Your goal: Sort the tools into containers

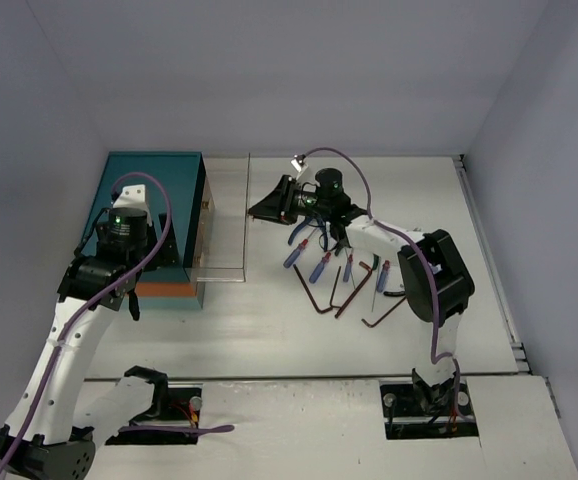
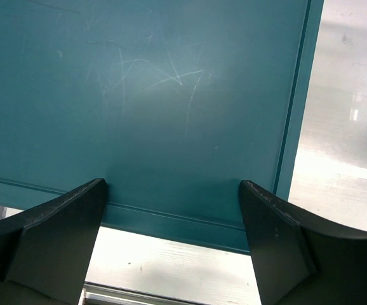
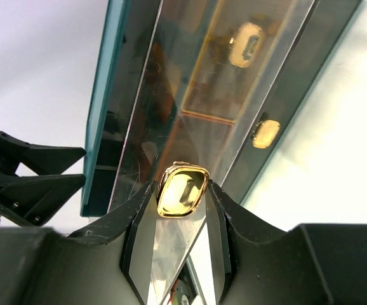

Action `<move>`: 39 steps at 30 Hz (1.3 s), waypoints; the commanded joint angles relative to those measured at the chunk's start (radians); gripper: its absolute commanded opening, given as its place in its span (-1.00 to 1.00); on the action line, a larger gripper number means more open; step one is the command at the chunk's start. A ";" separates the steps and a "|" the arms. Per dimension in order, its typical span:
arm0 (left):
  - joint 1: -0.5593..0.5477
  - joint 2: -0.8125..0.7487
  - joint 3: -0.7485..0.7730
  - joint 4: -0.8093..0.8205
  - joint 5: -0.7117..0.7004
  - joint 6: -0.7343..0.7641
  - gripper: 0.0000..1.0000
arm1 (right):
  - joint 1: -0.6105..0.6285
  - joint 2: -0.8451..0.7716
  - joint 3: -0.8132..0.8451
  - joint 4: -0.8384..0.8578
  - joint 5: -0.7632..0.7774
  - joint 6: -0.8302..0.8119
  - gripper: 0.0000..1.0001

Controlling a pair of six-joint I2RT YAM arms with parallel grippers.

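The teal chest stands at the left of the table. One clear drawer is pulled out to the right. My right gripper is shut on that drawer's brass knob; in the top view it sits at the drawer's front. My left gripper is open over the chest's teal top, holding nothing. The tools lie right of the drawer: blue-handled pliers, blue-and-red screwdrivers, dark hex keys.
Two more brass knobs show on the shut drawers beside the open one. A blue screwdriver and a hex key lie close to the right arm's elbow. The table's raised edge runs along the right.
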 commanded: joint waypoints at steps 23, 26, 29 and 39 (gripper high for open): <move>0.009 -0.061 0.145 0.018 0.060 0.012 0.62 | -0.109 -0.263 0.081 -0.603 0.411 -0.618 -0.19; 0.009 -0.083 0.196 0.011 0.072 0.017 0.62 | -0.108 -0.268 0.120 -0.781 0.682 -0.726 -0.18; 0.009 -0.098 0.221 -0.011 0.082 0.026 0.63 | -0.106 -0.254 0.116 -0.836 0.857 -0.792 -0.17; 0.001 -0.173 0.192 -0.085 0.072 0.025 0.63 | -0.105 -0.108 0.113 -0.865 1.065 -0.825 -0.22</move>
